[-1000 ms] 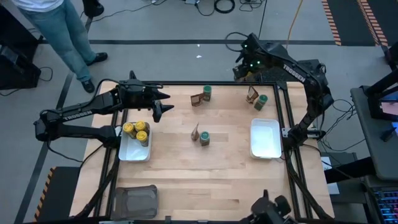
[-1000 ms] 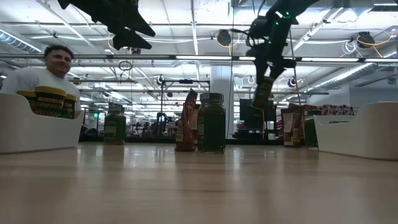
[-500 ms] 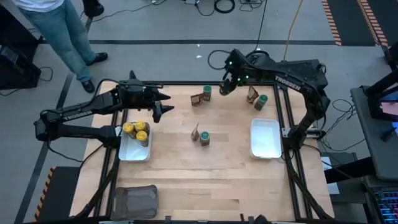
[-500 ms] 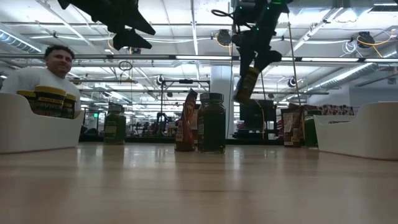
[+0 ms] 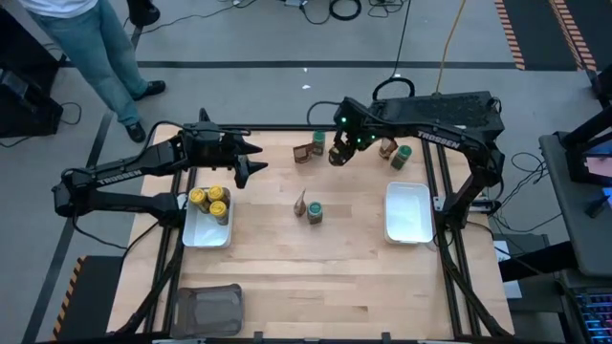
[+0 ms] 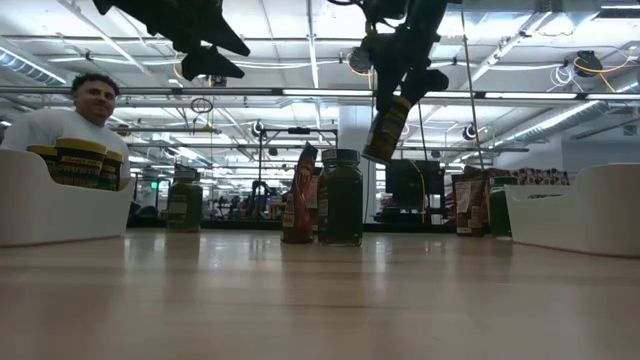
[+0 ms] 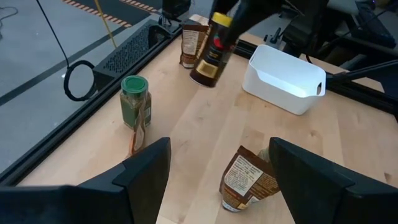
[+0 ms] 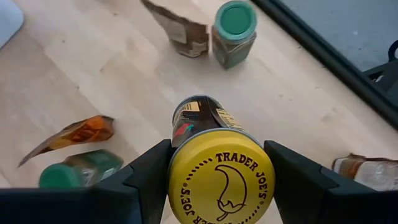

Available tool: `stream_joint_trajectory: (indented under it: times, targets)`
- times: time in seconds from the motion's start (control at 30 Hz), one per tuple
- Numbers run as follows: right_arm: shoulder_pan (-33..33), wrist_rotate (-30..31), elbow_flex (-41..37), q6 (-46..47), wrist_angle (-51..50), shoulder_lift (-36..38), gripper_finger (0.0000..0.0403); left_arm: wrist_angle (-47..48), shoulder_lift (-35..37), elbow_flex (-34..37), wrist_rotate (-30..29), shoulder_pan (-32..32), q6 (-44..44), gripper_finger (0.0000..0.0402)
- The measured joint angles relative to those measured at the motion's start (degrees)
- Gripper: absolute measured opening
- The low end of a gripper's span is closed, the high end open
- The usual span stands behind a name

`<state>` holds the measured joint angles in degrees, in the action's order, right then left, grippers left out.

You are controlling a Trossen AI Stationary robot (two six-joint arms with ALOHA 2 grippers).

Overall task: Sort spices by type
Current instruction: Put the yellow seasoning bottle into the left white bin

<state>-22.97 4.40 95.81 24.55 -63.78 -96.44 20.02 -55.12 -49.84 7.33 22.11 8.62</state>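
High view: yellow-lid jars (image 5: 208, 200) fill left white tray (image 5: 205, 232), right gripper (image 5: 340, 153) jaws clamp another yellow-lid jar (image 5: 338, 153) midair over counter (image 5: 306, 268); green-lid jars (image 5: 314, 211), packets (image 5: 302, 153) unsorted; left gripper (image 5: 251, 170) jaws spread, idle.

A yellow-lidded spice jar (image 8: 219, 178) is hanging tilted in the air above the counter's far side, its lid clamped in the right gripper (image 5: 341, 153). Three more yellow-lidded jars (image 5: 209, 201) are standing together in the left white tray. Green-lidded jars (image 5: 314, 211) and brown-orange packets (image 5: 302, 153) are sitting scattered over the middle and far edge.
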Motion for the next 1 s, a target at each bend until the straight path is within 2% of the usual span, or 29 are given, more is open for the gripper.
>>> stream_joint_trajectory:
  times: [0.17, 0.37, 0.8, 1.0]
  targets:
    - [2.06, 0.13, -0.67, 1.91, -0.15, 0.02, 0.0217, 0.00, 0.01, 0.00, 0.85, 0.00, 0.06, 0.0274]
    - [2.84, 0.07, -5.00, 3.36, -0.03, 0.02, 0.0217, -0.01, -0.06, 0.00, 2.03, 0.00, 0.02, 0.0274]
    - [2.83, 0.19, -13.98, 5.28, 7.45, 0.00, 0.0217, -0.64, -2.89, -0.09, 3.22, 0.00, -0.09, 0.0274]
    - [2.83, 0.05, -14.60, 6.06, 8.30, -0.98, 0.0217, -2.66, -4.48, -0.09, 4.65, 0.00, -0.15, 0.0274]
